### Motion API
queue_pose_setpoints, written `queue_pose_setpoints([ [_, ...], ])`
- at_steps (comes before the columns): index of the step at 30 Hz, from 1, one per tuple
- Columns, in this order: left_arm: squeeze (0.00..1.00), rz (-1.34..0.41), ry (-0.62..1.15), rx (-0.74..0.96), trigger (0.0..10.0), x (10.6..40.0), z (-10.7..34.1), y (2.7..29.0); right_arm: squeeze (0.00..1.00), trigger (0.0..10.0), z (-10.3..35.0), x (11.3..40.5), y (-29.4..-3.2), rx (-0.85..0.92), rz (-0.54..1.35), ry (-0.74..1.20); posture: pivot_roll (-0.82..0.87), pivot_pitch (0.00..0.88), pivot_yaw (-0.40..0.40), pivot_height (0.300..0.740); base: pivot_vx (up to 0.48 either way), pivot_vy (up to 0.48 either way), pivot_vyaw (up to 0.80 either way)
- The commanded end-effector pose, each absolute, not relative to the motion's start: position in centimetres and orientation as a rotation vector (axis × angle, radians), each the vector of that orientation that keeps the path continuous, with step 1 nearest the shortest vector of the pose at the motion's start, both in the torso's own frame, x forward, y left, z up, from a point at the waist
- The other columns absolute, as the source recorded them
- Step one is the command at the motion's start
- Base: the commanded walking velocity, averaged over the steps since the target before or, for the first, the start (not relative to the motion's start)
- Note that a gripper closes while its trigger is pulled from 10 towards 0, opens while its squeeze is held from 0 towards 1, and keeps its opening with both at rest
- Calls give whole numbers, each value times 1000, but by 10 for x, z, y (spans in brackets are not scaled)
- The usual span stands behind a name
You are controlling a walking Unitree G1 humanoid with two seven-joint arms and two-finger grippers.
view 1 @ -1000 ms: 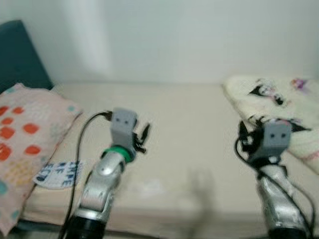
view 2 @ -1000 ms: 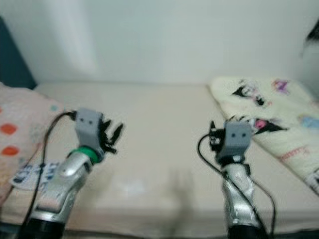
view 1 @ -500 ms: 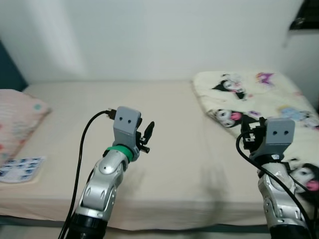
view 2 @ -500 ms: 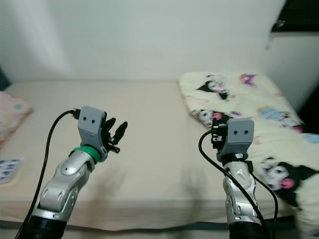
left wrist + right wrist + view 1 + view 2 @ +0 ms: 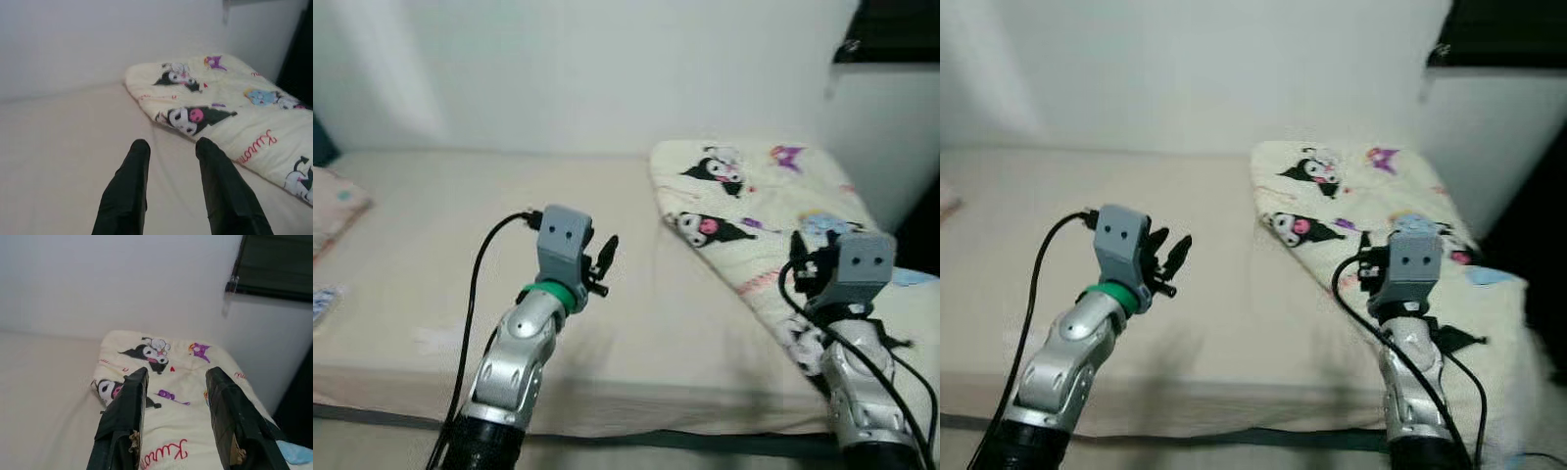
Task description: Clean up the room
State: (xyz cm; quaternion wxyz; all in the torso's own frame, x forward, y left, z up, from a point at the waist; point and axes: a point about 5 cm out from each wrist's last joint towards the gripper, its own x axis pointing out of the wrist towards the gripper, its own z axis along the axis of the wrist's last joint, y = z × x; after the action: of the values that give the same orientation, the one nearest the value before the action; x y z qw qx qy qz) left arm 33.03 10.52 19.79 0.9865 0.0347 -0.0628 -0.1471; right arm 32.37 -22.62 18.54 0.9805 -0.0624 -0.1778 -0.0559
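Clearly the thing to be tidied is the cartoon-printed quilt (image 5: 773,211), heaped at one end of the bed (image 5: 460,284) against the wall, its near edge hanging over the side. It lies straight ahead of the right gripper (image 5: 173,396), whose two black fingers (image 5: 124,416) are spread wide with nothing between them, the quilt's folded edge showing just beyond and between the tips. The left gripper (image 5: 171,156) is likewise parted and empty, held above bare sheet, with the quilt ahead of it and off toward its right finger. Both arms are raised in front of the robot, apart from the fabric. I would judge this the approach step: nothing is grasped. The next move probably calls for bringing each pair of jaws down onto the quilt's near edge or corners, then closing on the cloth.
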Motion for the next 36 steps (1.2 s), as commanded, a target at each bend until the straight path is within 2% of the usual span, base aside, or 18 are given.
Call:
queue_pose_setpoints([
  [1,0,-296,-111,72,10000,330,195,105,0,10000,182,322,-226,-125,-110,-347,-145,54,81,694,0,-244,0],
  [36,0,-310,-71,76,10000,328,183,103,0,10000,170,319,-218,-112,-106,-320,-147,69,87,694,0,0,0],
])
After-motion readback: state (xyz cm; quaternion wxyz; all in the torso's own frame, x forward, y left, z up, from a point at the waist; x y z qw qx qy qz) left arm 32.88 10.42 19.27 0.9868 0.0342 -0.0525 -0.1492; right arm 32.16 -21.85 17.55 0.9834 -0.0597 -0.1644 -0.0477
